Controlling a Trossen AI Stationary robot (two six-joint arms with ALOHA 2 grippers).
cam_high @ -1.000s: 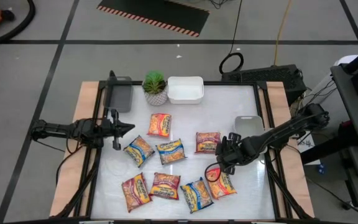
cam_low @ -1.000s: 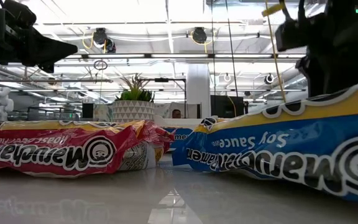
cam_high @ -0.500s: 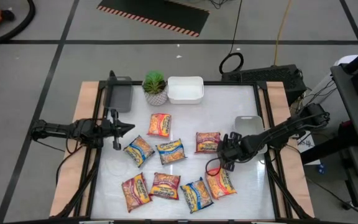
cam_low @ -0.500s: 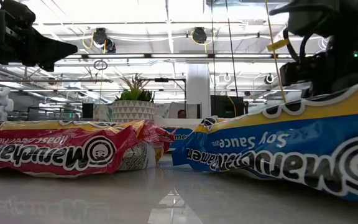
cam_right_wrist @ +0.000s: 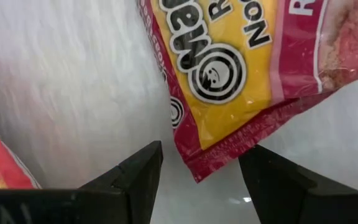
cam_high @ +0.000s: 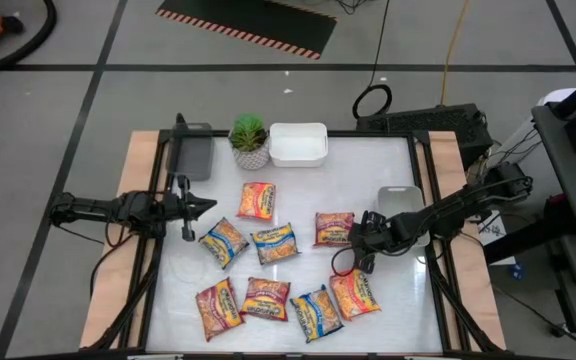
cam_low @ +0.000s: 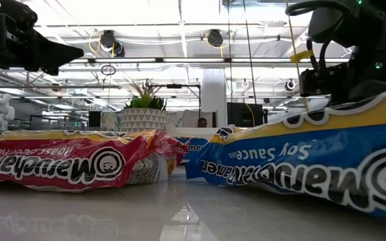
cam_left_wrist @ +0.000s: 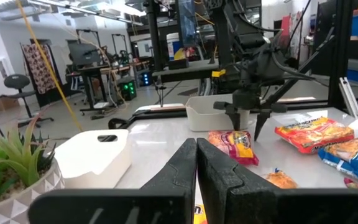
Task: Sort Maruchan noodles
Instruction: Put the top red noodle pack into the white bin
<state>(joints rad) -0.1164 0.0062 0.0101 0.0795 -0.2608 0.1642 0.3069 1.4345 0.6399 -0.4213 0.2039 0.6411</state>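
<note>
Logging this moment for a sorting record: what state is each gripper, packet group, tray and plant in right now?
Left gripper: shut, empty, at the table's left edge.
Right gripper: open, empty, over a corner of a red-trimmed yellow ramen packet.
Eight yellow-orange plastic noodle packets: flat on the table, none in a tray.
White rectangular tray: empty.
Dark grey rectangular tray: empty.
Light grey tray: partly hidden by the right arm.
Small potted green plant: upright.

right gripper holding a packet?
No. The right gripper is open and empty, with a red-trimmed packet lying on the table beyond it.
</note>
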